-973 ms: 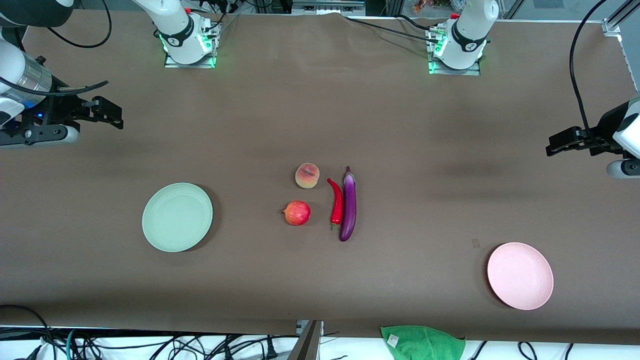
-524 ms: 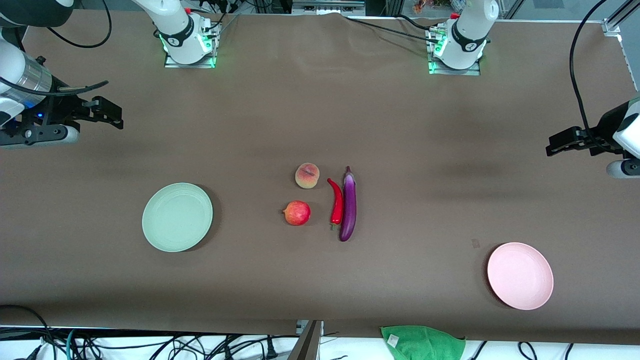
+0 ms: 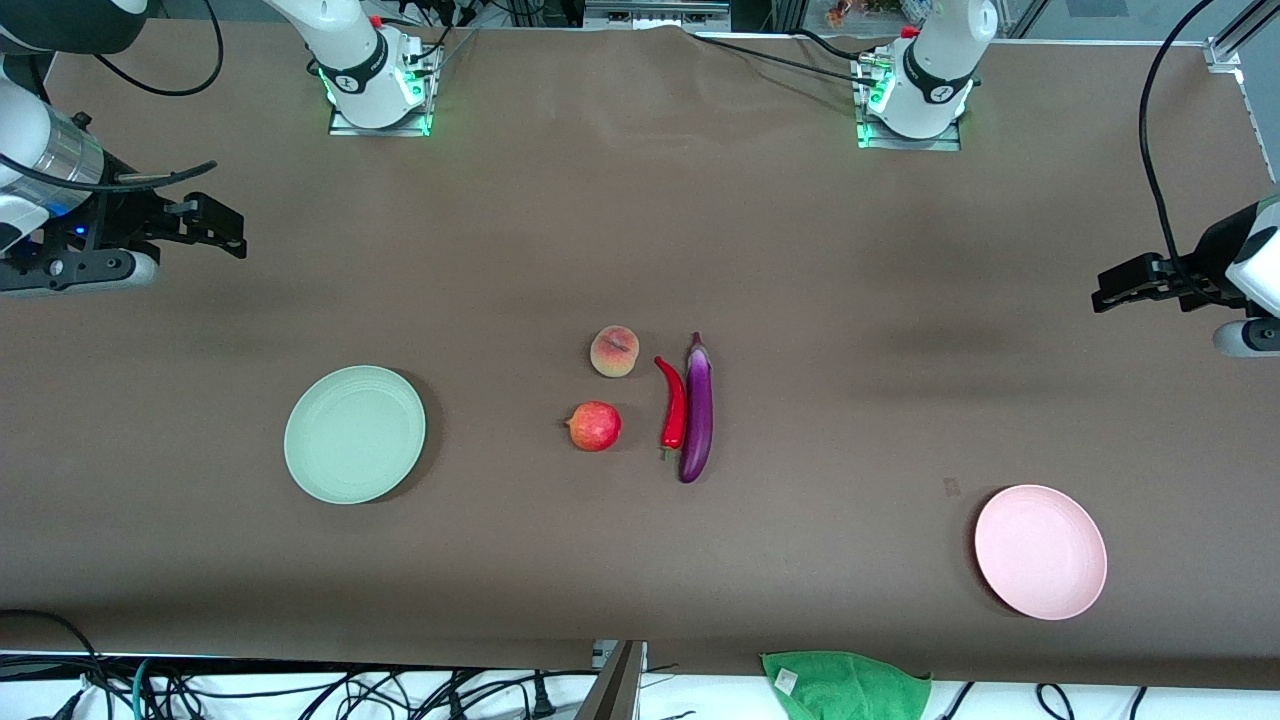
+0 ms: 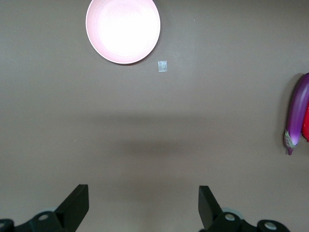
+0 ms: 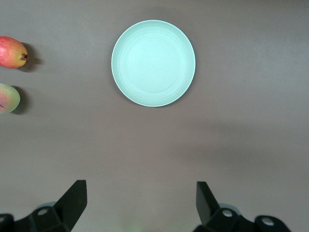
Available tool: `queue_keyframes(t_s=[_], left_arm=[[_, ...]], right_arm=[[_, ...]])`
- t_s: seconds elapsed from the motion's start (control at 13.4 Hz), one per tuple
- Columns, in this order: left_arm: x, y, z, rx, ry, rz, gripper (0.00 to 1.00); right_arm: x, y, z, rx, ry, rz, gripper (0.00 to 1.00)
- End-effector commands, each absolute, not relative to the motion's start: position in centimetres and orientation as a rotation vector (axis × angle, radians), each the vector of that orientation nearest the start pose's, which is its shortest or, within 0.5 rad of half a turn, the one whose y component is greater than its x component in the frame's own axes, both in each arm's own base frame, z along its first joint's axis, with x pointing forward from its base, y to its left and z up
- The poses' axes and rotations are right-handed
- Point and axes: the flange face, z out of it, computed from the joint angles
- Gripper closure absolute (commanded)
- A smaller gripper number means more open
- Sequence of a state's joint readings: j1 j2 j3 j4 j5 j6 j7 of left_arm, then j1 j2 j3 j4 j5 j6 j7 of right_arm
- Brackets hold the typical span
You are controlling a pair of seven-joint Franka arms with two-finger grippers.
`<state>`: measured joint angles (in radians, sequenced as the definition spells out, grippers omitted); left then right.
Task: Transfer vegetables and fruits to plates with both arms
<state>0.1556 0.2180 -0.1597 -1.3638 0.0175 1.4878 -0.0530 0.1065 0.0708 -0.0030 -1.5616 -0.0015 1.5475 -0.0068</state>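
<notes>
In the middle of the table lie a yellow-pink peach (image 3: 614, 351), a red pomegranate-like fruit (image 3: 594, 426), a red chili pepper (image 3: 673, 405) and a long purple eggplant (image 3: 697, 408). The chili lies right beside the eggplant. A mint green plate (image 3: 355, 433) sits toward the right arm's end, a pink plate (image 3: 1040, 551) toward the left arm's end. My right gripper (image 3: 225, 228) hangs open over bare table at its end, holding nothing. My left gripper (image 3: 1108, 290) is open and empty too. The wrist views show the pink plate (image 4: 123, 30), eggplant (image 4: 297, 111), green plate (image 5: 153, 63), pomegranate-like fruit (image 5: 12, 52) and peach (image 5: 8, 98).
A green cloth (image 3: 845, 685) hangs off the table edge nearest the front camera. A small clear tag (image 3: 951, 487) lies on the brown tabletop (image 3: 640, 560) near the pink plate. Cables run along that edge and at the arms' bases.
</notes>
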Motion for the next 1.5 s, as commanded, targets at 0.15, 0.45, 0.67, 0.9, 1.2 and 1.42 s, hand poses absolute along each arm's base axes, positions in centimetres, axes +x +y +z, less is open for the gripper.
queue_keyframes(t_s=[0.15, 0.45, 0.67, 0.9, 1.2, 1.42], left_arm=[[61.4, 1.2, 59.4, -3.182, -0.067, 0.141, 0.0], [61.4, 1.2, 59.4, -3.182, -0.067, 0.141, 0.0], [61.4, 1.2, 59.4, -3.182, -0.067, 0.141, 0.0], [61.4, 1.2, 59.4, -3.184, -0.067, 0.141, 0.0], [61.4, 1.2, 59.4, -3.182, -0.067, 0.141, 0.0], [61.4, 0.8, 59.3, -3.183, -0.057, 0.143, 0.0]], right_arm=[[56.3, 5.6, 59.2, -3.117, -0.232, 0.135, 0.0], [56.3, 5.5, 59.2, -3.117, -0.23, 0.137, 0.0], [56.2, 5.6, 59.2, -3.115, -0.23, 0.144, 0.0], [56.3, 5.5, 59.1, -3.116, -0.227, 0.144, 0.0], [56.3, 5.6, 59.1, -3.115, -0.23, 0.144, 0.0], [56.7, 7.6, 58.4, -3.097, -0.224, 0.127, 0.0]])
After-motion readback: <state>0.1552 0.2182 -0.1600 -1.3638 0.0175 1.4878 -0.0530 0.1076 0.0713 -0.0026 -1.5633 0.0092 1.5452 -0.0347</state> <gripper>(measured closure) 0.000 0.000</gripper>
